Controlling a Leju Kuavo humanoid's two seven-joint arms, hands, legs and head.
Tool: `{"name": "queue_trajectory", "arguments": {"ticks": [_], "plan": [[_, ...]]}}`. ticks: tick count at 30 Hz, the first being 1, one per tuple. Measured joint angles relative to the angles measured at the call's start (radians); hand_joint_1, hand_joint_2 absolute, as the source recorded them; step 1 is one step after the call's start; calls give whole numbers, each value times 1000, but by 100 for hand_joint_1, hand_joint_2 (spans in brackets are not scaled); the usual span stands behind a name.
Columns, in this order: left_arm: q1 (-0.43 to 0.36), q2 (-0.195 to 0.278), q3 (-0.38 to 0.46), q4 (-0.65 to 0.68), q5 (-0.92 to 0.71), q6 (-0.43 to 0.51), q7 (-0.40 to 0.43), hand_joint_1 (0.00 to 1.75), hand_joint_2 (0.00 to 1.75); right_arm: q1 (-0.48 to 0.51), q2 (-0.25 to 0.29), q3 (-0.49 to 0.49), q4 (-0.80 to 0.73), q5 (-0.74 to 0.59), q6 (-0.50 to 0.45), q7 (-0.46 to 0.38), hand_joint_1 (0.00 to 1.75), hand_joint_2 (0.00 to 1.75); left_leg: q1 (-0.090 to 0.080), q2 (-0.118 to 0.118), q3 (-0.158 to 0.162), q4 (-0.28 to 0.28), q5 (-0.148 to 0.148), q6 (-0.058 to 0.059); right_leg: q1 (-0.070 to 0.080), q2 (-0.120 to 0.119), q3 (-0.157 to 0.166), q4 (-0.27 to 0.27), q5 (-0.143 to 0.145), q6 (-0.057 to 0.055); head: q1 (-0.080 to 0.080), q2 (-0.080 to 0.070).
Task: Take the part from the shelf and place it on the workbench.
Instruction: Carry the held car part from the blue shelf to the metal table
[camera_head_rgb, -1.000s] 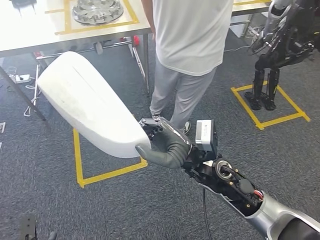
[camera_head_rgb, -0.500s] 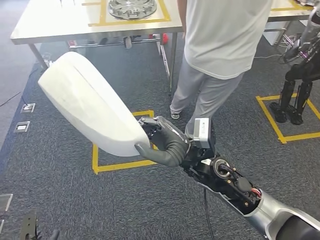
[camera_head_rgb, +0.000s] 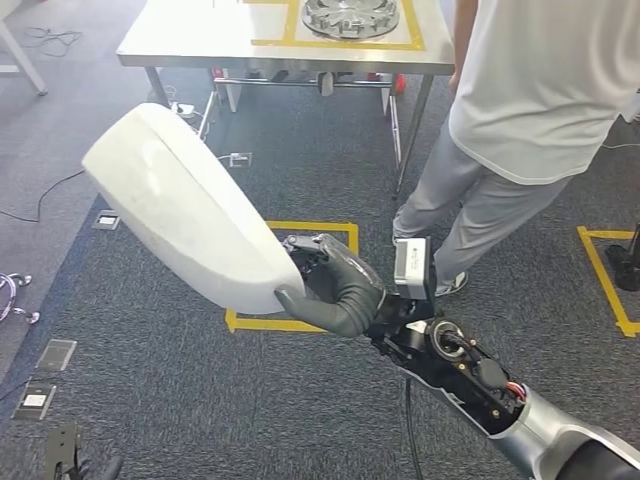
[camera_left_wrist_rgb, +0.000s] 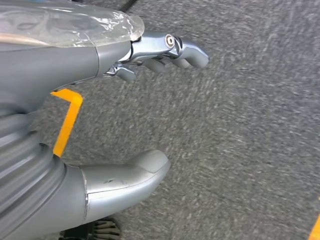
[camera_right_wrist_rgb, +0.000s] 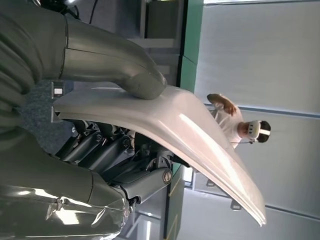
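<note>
A long white curved panel part (camera_head_rgb: 185, 210) hangs in the air over the carpet, slanting up to the left. My right hand (camera_head_rgb: 332, 290) grips its lower end, thumb under the edge and fingers behind it. In the right wrist view the same part (camera_right_wrist_rgb: 177, 125) lies clamped between the thumb and the dark fingers (camera_right_wrist_rgb: 109, 150). The workbench (camera_head_rgb: 226, 40) stands ahead at the top of the head view. My left hand (camera_left_wrist_rgb: 151, 100) hangs over the carpet, fingers apart and holding nothing.
A person in a white shirt (camera_head_rgb: 543, 90) stands at the workbench's right end. A round metal wheel part (camera_head_rgb: 351, 15) lies on the bench inside yellow tape. Yellow tape squares (camera_head_rgb: 294, 320) mark the floor, with floor sockets (camera_head_rgb: 56, 352) and cables at the left.
The whole picture has shifted right: the camera turned left, bringing the workbench and the person further right. The part stays in my right hand's grip at the same place in view.
</note>
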Motion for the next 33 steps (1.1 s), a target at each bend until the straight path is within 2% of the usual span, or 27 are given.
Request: {"name": "queue_trajectory", "arguments": {"ticks": [2, 4, 6, 8, 9, 10, 11, 13, 14, 15, 16, 19, 20, 21, 23, 24, 25, 26, 28, 29, 30, 31, 33], "plan": [[3, 1, 0, 0, 0, -5, 6, 0, 175, 0, 0, 0, 0, 1, -9, 3, 175, 175, 1, -5, -6, -2, 4, -8, 2, 0, 12, -27, -5, -4, -2, 0], [5, 2, 0, 0, 0, -6, 10, 0, 175, 1, 0, 0, 0, 2, -16, 6, 175, 175, 1, 6, -12, 8, -4, -18, -4, -8, 26, -44, 1, -9, -4, 0], [4, 4, -1, 0, 0, -6, 12, 0, 175, 2, 0, -1, 0, 2, -20, 6, 175, 175, 0, 35, -52, 92, -51, -26, -10, -16, 37, -58, 9, -15, -11, 0], [3, 5, -3, 0, 0, -6, 12, 0, 175, 4, 0, -1, 0, 2, -22, 7, 175, 175, 2, 56, -125, 235, -109, -33, -9, -22, 38, -60, 9, -18, -17, 0], [4, 4, -4, 0, 0, -7, 12, 0, 175, 6, 0, -1, 0, 2, -21, 8, 175, 175, 5, 60, -153, 284, -120, -37, -9, -25, 38, -59, 8, -18, -18, 0], [5, 4, -5, 0, 0, -7, 12, 0, 175, 8, 0, 0, 1, 2, -21, 8, 175, 175, 8, 63, -163, 297, -113, -40, -9, -28, 39, -59, 6, -17, -19, 0], [5, 4, -6, 0, 0, -7, 12, 0, 175, 10, 0, 0, 1, 2, -21, 8, 175, 175, 12, 66, -152, 266, -87, -44, -10, -31, 40, -57, 3, -14, -20, 0], [4, 5, -6, 0, 0, -8, 12, 0, 175, 11, 0, 0, 1, 2, -24, 9, 175, 175, 19, 79, -83, 127, -19, -49, -11, -35, 42, -49, -8, -4, -21, 0], [3, 6, -6, 0, 0, -9, 12, 0, 175, 11, 0, -1, 1, 2, -26, 9, 175, 175, 18, 83, -52, 65, 1, -47, -9, -36, 42, -43, -15, 2, -23, 0], [2, 6, -6, 0, 0, -11, 13, 0, 175, 11, 0, -1, 0, 2, -27, 10, 175, 175, 17, 86, -32, 27, 9, -42, -8, -37, 42, -39, -21, 7, -22, 0], [1, 5, -6, 0, 0, -13, 14, 0, 175, 12, 0, -2, 0, 2, -28, 10, 175, 175, 15, 85, -25, 12, 6, -35, -6, -38, 43, -35, -25, 13, -21, 0], [2, 6, -7, 0, 0, -16, 15, 0, 175, 16, 0, -2, -1, 2, -32, 11, 175, 175, 13, 78, -14, 8, -4, -9, -10, -38, 44, -18, -38, 29, -17, 0], [1, 6, -7, 0, 0, -16, 15, 0, 175, 17, 0, -2, -1, 2, -33, 11, 175, 175, 12, 76, -7, 7, -6, -2, -12, -35, 32, 11, -54, 33, -15, 0], [0, 6, -7, 0, 0, -16, 15, 0, 175, 18, 0, -2, -1, 2, -34, 11, 175, 175, 12, 75, -1, 6, -9, 3, -14, -32, 7, 63, -78, 36, -13, 0], [0, 7, -7, 0, 0, -17, 15, 0, 175, 24, 0, -3, -1, 2, -35, 11, 175, 175, 8, 72, 6, 6, -16, 11, -15, -26, -72, 207, -132, 40, -9, 0], [1, 7, -7, 0, 0, -17, 15, 0, 175, 28, 0, -2, -1, 3, -36, 12, 175, 175, 6, 70, 9, 6, -20, 13, -15, -26, -108, 262, -146, 40, -8, 0], [1, 7, -7, 0, 0, -17, 15, 0, 175, 32, 0, -2, -1, 3, -36, 12, 175, 175, 5, 67, 14, 6, -24, 13, -15, -25, -130, 283, -142, 39, -8, 0], [2, 6, -7, 0, 0, -18, 15, 0, 175, 34, 0, -2, -1, 5, -37, 13, 175, 175, 3, 64, 21, 6, -29, 13, -15, -25, -131, 264, -116, 37, -7, 0], [3, 4, -7, 0, 0, -19, 15, 0, 175, 35, 0, -3, -1, 8, -37, 14, 175, 175, 2, 59, 40, 6, -41, 10, -10, -22, -89, 135, -24, 23, -6, 0], [3, 3, -7, 0, 0, -20, 15, 0, 175, 35, 0, -4, -1, 9, -38, 14, 175, 175, 2, 57, 47, 5, -46, 8, -6, -21, -66, 70, 6, 15, -8, 0], [3, 3, -7, 0, 0, -20, 14, 0, 175, 34, 0, -4, -1, 10, -39, 15, 175, 175, 2, 55, 50, 4, -50, 4, -2, -20, -46, 20, 21, 8, -8, 0], [3, 3, -8, 0, 0, -21, 14, 0, 175, 35, 0, -5, -1, 10, -39, 15, 175, 175, 2, 55, 52, 5, -51, -1, 2, -19, -36, -6, 24, 2, -9, 0], [4, 3, -8, 0, -1, -23, 15, 0, 175, 35, 0, -7, -4, 12, -42, 17, 175, 175, 1, 55, 53, 10, -52, -11, 3, -20, -19, -27, 20, -7, -9, 0]]}}
